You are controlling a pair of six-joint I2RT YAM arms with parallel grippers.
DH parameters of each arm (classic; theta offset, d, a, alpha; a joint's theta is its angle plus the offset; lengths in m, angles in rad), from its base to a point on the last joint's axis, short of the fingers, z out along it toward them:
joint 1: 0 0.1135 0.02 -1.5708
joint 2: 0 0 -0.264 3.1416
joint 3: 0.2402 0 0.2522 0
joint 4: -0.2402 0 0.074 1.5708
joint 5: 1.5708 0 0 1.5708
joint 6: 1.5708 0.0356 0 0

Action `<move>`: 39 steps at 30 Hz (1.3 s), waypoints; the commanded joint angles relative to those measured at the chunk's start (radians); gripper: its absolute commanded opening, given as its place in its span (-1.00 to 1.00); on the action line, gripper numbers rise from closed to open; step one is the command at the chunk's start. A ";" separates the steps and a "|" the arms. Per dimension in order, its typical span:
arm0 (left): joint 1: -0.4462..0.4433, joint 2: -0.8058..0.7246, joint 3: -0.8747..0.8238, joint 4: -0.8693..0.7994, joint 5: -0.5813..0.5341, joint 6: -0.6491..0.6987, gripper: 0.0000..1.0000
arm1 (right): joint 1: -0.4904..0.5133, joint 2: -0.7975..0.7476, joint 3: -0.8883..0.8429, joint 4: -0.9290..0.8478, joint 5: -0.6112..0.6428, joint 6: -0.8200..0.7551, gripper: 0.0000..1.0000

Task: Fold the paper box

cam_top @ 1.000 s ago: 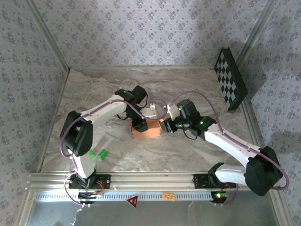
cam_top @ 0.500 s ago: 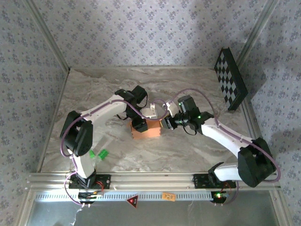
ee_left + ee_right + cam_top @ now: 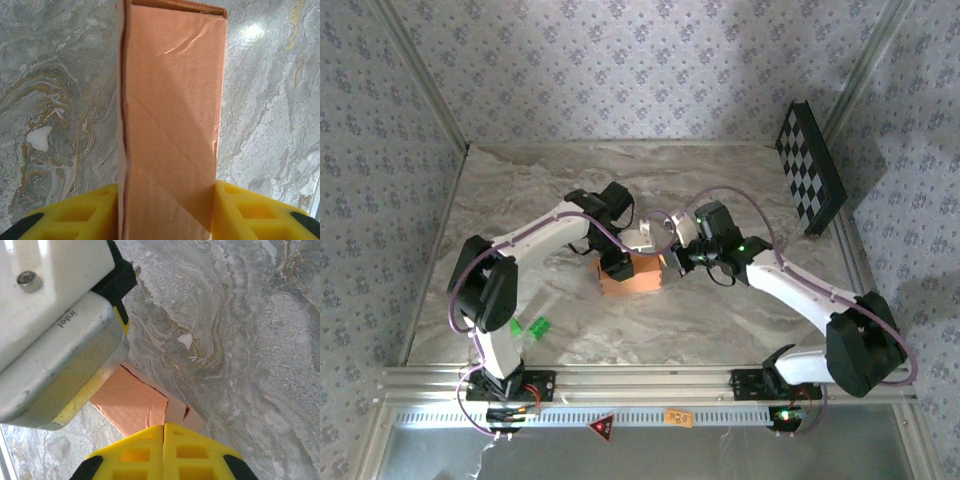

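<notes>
Clamping the paper box (image 3: 172,100), left gripper (image 3: 167,200); right gripper (image 3: 164,432) fully closed at its edge.

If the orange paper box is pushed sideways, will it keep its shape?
The paper box probably bends easily: its thin wall shows creases and a wrinkle. It seems light, so a push may slide it over the smooth table. A harder squeeze by the left pincer could buckle it.
</notes>
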 commanded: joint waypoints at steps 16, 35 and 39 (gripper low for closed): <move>-0.015 -0.007 0.011 -0.009 0.041 0.000 -0.11 | 0.198 -0.072 -0.090 0.160 0.385 0.238 -1.00; -0.015 -0.056 0.003 0.007 0.014 -0.016 0.09 | 0.247 -0.089 -0.153 0.213 0.457 0.262 -1.00; -0.014 -0.107 -0.010 0.033 0.012 -0.035 0.24 | 0.247 -0.089 -0.155 0.212 0.456 0.265 -1.00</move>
